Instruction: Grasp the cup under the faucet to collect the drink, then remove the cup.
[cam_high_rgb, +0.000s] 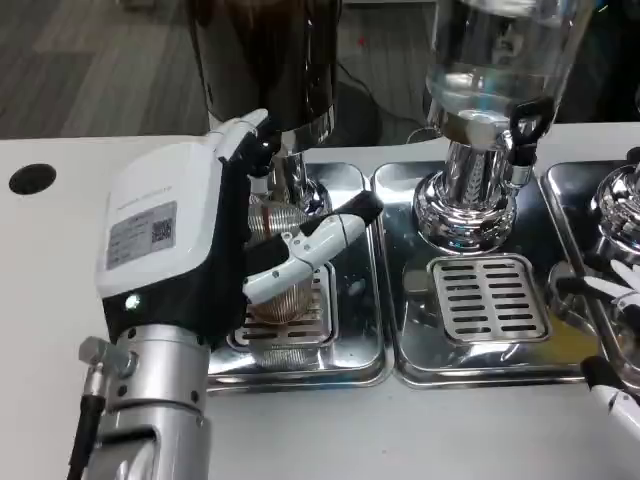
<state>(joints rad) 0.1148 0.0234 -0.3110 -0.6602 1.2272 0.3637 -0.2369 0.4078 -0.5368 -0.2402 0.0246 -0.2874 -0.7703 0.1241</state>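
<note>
A ribbed clear cup (283, 292) holding brownish drink stands on the drip grate (310, 325) of the left steel tray (362, 345), under the dark dispenser (265, 60) and its faucet column (296, 180). My left hand (200, 235) wraps around the cup from the left, thumb and fingers (325, 238) across its front, so most of the cup is hidden. My right hand (612, 335) sits at the picture's right edge over the right tray, only its black and white fingertips showing.
A clear-tank dispenser (495, 60) on a chrome base (467, 205) stands over the middle tray and its slotted grate (490, 298). A third chrome base (620, 195) is at the far right. A black hole (32, 178) marks the white table at left.
</note>
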